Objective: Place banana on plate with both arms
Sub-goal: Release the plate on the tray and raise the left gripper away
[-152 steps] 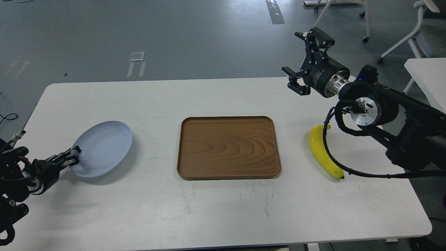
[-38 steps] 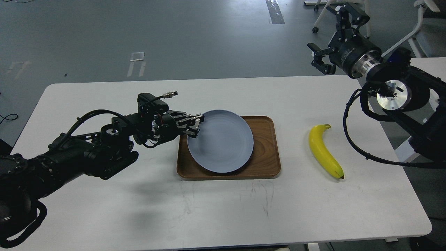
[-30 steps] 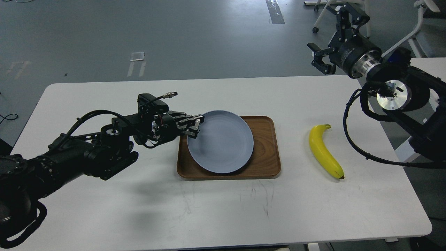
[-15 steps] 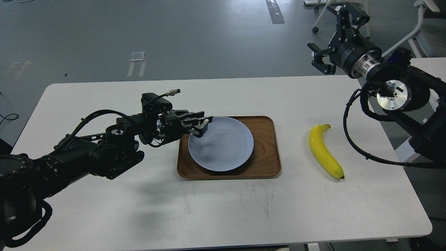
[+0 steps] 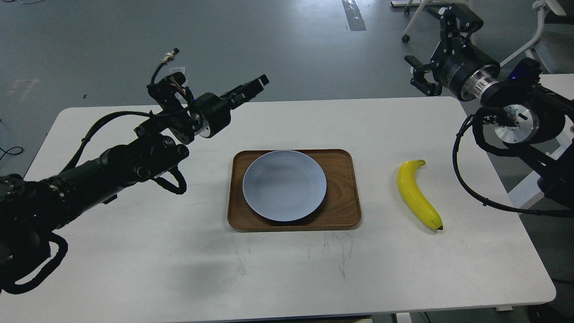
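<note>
The pale blue-grey plate lies flat on the brown wooden tray in the middle of the table. The yellow banana lies on the table right of the tray, dark tip toward me. My left gripper is raised above the table's far edge, up and left of the plate, and holds nothing. It is seen side-on, so its fingers cannot be told apart. My right gripper is open and empty, high beyond the table's far right corner, well above the banana.
The white table is bare in front and at the left. Its right edge is close to the banana. White chairs and a second white table stand beyond the far right corner, near my right arm.
My left gripper has let go of the plate and risen up and back, away from the tray. The plate now lies flat on the tray. My right gripper has shifted slightly right.
</note>
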